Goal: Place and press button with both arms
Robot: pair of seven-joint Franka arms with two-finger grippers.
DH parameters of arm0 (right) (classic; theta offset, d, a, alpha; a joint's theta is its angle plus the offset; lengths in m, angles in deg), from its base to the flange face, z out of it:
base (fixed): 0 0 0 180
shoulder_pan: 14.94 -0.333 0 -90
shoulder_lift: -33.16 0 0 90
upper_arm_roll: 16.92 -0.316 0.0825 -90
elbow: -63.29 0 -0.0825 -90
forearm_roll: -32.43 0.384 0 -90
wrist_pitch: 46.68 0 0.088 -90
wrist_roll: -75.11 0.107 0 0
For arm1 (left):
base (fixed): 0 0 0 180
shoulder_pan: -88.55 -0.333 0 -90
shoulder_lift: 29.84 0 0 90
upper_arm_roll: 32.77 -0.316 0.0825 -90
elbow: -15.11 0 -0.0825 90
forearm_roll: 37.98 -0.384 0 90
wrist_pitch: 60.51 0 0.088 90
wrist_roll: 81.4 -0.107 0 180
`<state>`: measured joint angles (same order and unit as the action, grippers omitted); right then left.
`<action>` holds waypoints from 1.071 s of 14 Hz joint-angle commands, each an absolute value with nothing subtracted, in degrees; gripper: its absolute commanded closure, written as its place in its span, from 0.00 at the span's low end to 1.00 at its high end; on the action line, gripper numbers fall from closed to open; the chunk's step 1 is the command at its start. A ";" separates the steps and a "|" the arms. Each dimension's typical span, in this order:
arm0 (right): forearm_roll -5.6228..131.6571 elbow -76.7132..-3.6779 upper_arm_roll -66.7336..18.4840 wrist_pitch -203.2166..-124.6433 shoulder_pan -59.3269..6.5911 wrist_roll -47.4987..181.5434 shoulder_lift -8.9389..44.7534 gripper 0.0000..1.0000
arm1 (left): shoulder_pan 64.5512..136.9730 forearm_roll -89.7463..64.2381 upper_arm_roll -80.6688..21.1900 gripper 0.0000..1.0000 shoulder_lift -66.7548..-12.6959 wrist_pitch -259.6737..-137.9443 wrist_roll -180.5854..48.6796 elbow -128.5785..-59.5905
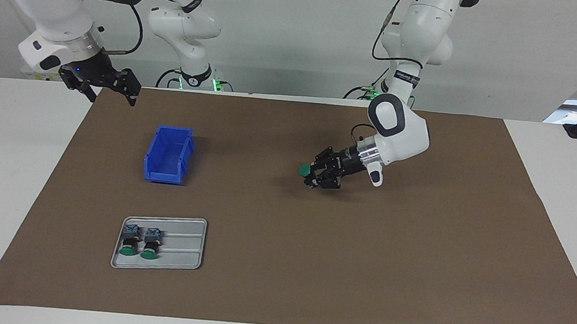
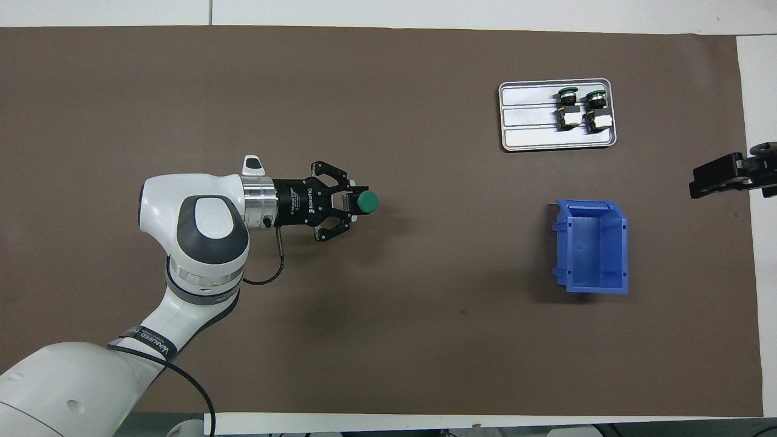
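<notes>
Starting at the left of the overhead view, we see the left arm come in from about seven o'clock and bend so that its wrist lies nearly level over the brown mat on the tabletop. The left claw points toward three o'clock and is clamped on the button, gripping its dark body while the round green cap faces the right arm's end of the tabletop. In the facing view that same left claw holds the button low over the middle of the mat, and it does not touch the surface. Moving on across the overhead view, at about two o'clock from the held button lies a grey tray, and two more buttons lie side by side in the end of it toward the right arm, caps pointing away from the robots. Nearer to the robots than the tray sits a blue bin, with nothing visible inside. At the three o'clock edge of the overhead view only the dark tip of the right claw shows; in the facing view the right claw hangs with its jaws apart, holding nothing, over the edge of the mat while the right arm waits.
</notes>
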<state>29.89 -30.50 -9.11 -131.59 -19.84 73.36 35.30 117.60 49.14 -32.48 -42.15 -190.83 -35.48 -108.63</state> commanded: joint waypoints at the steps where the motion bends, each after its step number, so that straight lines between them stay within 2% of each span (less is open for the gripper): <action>1: 29.97 -31.63 -9.19 -131.23 -19.60 72.12 36.41 0.01 | 115.71 53.77 -32.50 0.88 -41.17 -186.03 -39.56 -111.54; 5: 29.97 -31.63 -9.19 -131.23 -19.60 72.12 36.41 0.01 | 112.28 55.01 -32.50 0.88 -42.32 -179.79 -39.47 -110.92; 7: 29.97 -31.63 -9.19 -131.23 -19.60 72.12 36.41 0.01 | 113.24 57.02 -32.42 0.89 -45.47 -179.96 -41.74 -109.43; 9: 29.97 -31.63 -9.19 -131.23 -19.60 72.12 36.41 0.01 | 113.68 61.14 -32.24 0.89 -46.10 -179.52 -48.59 -110.39; 15: 29.97 -31.63 -9.19 -131.23 -19.60 72.12 36.41 0.01 | 114.30 64.68 -32.24 0.89 -47.86 -179.43 -48.61 -111.01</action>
